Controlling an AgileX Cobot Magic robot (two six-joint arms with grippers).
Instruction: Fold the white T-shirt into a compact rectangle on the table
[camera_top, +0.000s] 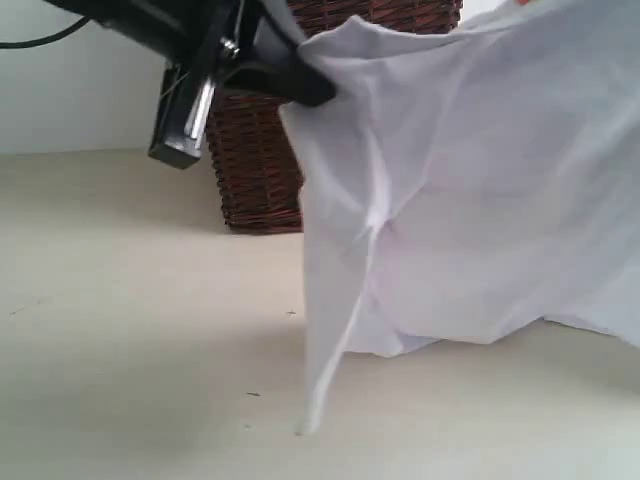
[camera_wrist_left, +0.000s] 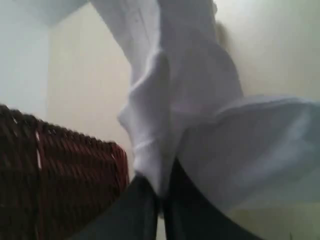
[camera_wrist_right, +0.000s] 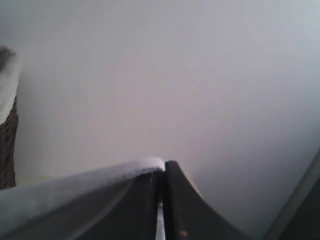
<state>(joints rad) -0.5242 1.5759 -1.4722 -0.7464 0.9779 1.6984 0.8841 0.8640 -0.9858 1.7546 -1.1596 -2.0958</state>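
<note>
The white T-shirt (camera_top: 480, 180) fills my near view, a rumpled sheet hanging in the air in front of the wicker basket (camera_top: 255, 170), its lowest folds at or just above the table (camera_top: 120, 330). My left gripper (camera_wrist_left: 161, 192) has its fingers clamped on a bunched corner, and the right gripper (camera_wrist_right: 162, 167) pinches a thin edge of the cloth (that arm is hidden behind the shirt in the exterior view). I'd judge the folding barely begun: the shirt isn't laid flat yet, and every fold is left to do.

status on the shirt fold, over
Both shut on white T-shirt: left pincer, right pincer. Shirt held up, spread, not folded. Close behind it, wicker basket.
</note>
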